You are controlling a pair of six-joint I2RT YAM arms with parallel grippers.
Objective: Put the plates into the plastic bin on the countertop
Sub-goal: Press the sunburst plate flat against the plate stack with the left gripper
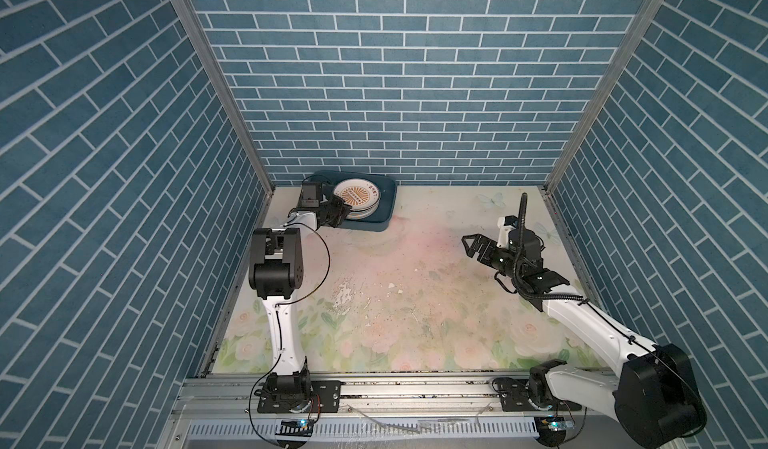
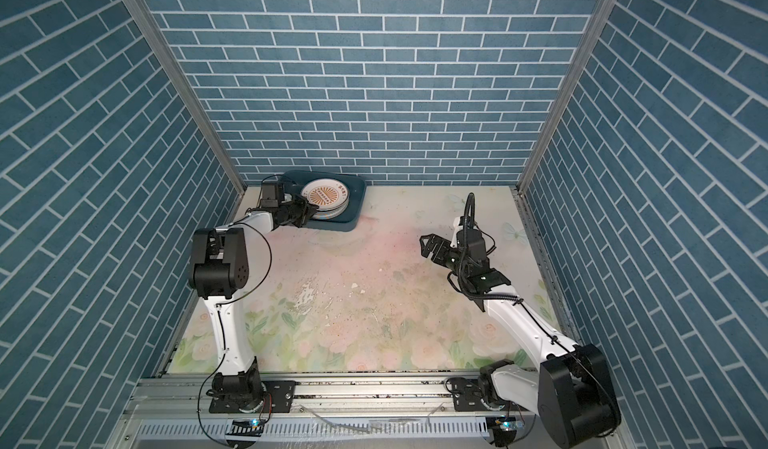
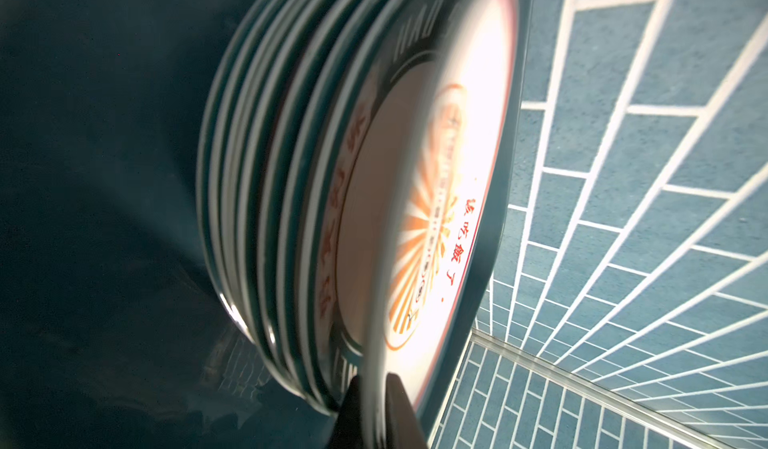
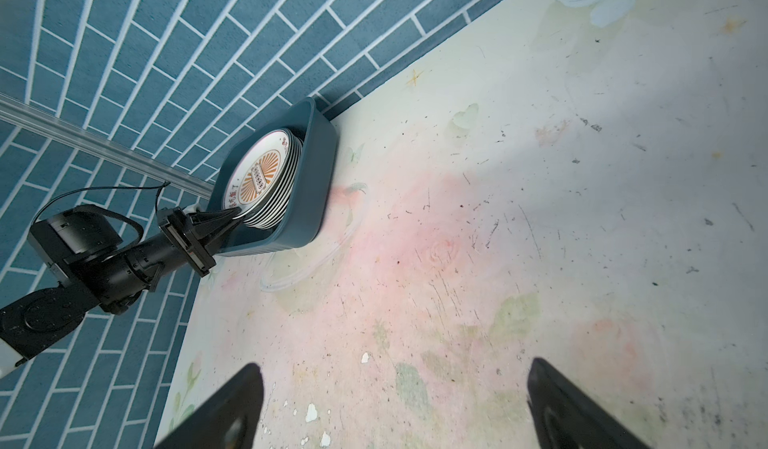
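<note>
My left gripper (image 1: 343, 210) pinches the top plate (image 1: 358, 193) rim, stack in bin.
I see the plates (image 4: 270, 201) stacked inside the plastic bin (image 1: 386, 203), right at its tips. My right gripper (image 1: 467, 246) hangs jaws wide apart over the countertop (image 1: 415, 293), bin well off ahead of it.

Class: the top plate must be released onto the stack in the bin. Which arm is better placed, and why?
Left. The left tool grips the top plate by its rim inside the plastic bin; the right tool hangs open over the countertop, well apart from the bin.
</note>
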